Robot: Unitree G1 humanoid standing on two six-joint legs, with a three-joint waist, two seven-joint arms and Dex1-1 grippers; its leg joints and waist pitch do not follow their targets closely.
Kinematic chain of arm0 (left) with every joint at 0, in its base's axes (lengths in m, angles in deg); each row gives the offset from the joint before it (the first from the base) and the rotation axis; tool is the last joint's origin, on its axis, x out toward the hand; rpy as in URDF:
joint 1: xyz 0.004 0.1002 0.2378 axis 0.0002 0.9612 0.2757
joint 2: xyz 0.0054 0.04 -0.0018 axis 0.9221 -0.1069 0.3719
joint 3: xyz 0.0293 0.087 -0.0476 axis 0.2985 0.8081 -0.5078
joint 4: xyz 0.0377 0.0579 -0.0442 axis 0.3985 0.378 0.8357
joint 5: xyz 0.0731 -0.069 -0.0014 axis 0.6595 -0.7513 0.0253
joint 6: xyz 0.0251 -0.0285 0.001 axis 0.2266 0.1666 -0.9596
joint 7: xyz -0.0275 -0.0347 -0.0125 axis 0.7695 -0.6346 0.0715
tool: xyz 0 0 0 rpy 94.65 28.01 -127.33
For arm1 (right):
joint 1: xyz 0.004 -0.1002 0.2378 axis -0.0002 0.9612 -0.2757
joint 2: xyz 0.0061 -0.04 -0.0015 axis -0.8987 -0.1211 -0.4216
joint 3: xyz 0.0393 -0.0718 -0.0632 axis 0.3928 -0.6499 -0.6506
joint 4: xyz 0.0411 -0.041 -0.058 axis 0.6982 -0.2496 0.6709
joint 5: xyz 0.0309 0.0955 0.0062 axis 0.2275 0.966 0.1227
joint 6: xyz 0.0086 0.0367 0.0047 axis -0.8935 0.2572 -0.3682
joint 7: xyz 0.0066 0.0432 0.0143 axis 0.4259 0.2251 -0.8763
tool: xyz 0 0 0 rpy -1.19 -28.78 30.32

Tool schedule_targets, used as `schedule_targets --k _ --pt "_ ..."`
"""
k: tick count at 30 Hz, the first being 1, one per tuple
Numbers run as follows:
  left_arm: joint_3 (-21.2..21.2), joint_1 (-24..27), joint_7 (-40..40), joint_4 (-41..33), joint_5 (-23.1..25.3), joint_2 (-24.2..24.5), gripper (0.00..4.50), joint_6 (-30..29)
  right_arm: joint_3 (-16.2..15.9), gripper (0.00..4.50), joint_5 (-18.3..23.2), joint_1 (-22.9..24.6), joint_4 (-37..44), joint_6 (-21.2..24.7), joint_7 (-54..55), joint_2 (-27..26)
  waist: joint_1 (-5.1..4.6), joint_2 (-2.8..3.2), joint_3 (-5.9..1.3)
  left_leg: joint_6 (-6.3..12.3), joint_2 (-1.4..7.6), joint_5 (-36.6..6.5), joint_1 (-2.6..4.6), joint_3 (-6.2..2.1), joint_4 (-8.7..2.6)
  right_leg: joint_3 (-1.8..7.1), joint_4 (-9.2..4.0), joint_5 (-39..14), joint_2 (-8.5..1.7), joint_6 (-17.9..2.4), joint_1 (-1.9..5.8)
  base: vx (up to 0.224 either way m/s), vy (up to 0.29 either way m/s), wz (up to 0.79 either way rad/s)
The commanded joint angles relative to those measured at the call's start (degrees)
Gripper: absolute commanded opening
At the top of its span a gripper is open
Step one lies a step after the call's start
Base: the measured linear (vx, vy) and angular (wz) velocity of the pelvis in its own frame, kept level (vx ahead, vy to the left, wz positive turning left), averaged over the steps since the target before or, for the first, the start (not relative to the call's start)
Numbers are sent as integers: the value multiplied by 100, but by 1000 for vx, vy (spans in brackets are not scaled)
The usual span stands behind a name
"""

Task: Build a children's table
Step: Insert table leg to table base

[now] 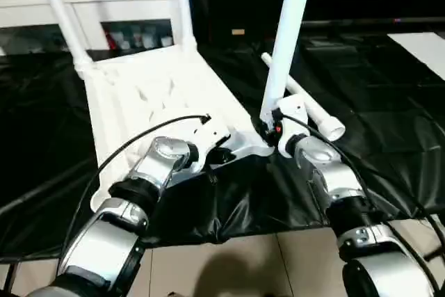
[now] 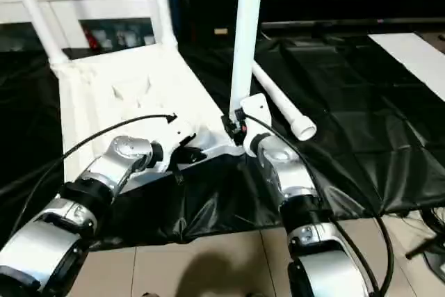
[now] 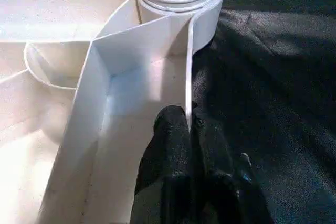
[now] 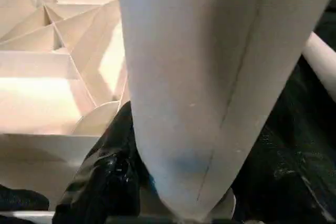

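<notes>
no readable text, labels or numbers

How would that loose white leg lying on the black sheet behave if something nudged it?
The loose leg is a smooth round tube lying flat on the black sheet, so it would probably roll sideways. Its flared end might make it curve as it rolls. It looks like stiff, hollow plastic, so likely light and unbending.

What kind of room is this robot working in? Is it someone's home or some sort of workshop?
Probably an indoor test or demo space rather than a lived-in home. A black sheet covers a table as a work area, a white cabinet with small items stands behind, and the upturned tabletop lies there for assembly.
</notes>
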Motion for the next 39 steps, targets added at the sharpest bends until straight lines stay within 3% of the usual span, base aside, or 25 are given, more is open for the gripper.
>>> schedule_targets --k 1,2,4,7,11,12,13,14,17,19,20,24,25,32,34,39 --pt "-8 -90 4 -370 -83 -99 0 132 -205 188 94 345 -569 500 -280 -234 -73 44 -192 -424 307 -4594 340 -307 -569 75 -480 -3558 -373 -479 -122 0 0 0" --pt "2 -76 63 -393 -92 -80 0 169 -210 188 104 351 -559 509 -343 -215 -83 19 -198 -380 300 -4451 322 -317 -547 77 -503 -3686 -395 -435 -109 0 0 0" --pt "16 -47 212 -442 -125 -31 0 195 -225 188 105 370 -548 534 -599 -132 -83 38 -196 -358 311 -4354 295 -331 -554 100 -497 -3705 -406 -429 -99 0 0 0" --pt "35 -20 423 -470 -157 30 0 280 -245 188 147 411 -498 514 -1000 -7 -74 25 -210 -365 324 -4253 273 -329 -564 156 -455 -3482 -401 -548 -107 0 0 0" --pt "96 75 1311 -569 -356 210 0 679 -510 188 272 602 -184 377 -2259 435 -5 -13 -255 -239 349 -3854 184 -301 -567 270 -376 -3012 -432 -793 -42 17 -3 0" --pt "134 102 1725 -572 -421 322 0 849 -695 188 283 705 4 325 -2823 676 35 -22 -285 -168 369 -3514 142 -264 -576 320 -315 -2580 -434 -971 -15 66 -11 2" --pt "158 102 1889 -539 -424 385 0 954 -788 188 263 754 81 275 -3065 801 112 -35 -341 -62 381 -2980 90 -228 -566 345 -241 -1931 -412 -1165 62 81 -25 4" --pt "170 99 1967 -516 -422 417 0 1018 -831 188 250 777 114 244 -3174 862 175 -33 -354 50 385 -2531 90 -149 -535 356 -182 -1310 -392 -1391 45 68 -46 8" --pt "182 61 2256 -398 -414 551 0 1161 -962 188 204 876 233 122 -3604 1105 292 -85 -382 300 364 -1976 56 -74 -447 373 -114 -1113 -408 -1509 79 63 -58 6" --pt "178 30 2376 -324 -397 615 0 1251 -1005 188 158 915 253 36 -3796 1210 369 -86 -401 373 388 -1495 13 -61 -412 369 -48 -860 -408 -1586 96 56 -62 1" --pt "196 -16 2497 -235 -350 694 0 1353 -1048 188 115 955 293 -62 -3976 1290 397 -56 -409 364 390 -1398 17 -63 -405 359 -29 -814 -399 -1611 114 41 -52 -1" --pt "210 -96 2667 -90 -326 794 0 1511 -1149 188 118 1024 437 -103 -4238 1402 466 -62 -423 354 404 -1279 65 -45 -391 341 -7 -641 -371 -1653 120 10 -13 0" --pt "206 -117 2688 -62 -325 805 0 1526 -1166 188 112 1028 442 -107 -4251 1408 471 -25 -419 357 407 -1265 50 -54 -395 332 4 -624 -369 -1658 129 0 0 0" --pt "155 -196 2750 108 -297 791 0 1657 -1188 188 5 1018 392 -234 -4239 1373 474 -33 -393 86 425 -1746 86 -74 -452 332 -62 -1326 -369 -1499 120 0 0 0" --pt "144 -199 2743 145 -299 754 0 1675 -1180 188 -67 1044 419 -305 -4090 1335 469 -2 -397 60 426 -1748 88 -76 -454 333 -60 -1244 -364 -1499 120 0 0 0" --pt "135 -202 2722 186 -305 711 0 1683 -1120 188 -49 1043 379 -304 -3963 1268 465 -20 -398 96 415 -1700 75 -74 -446 331 -50 -1221 -370 -1523 135 0 0 0"
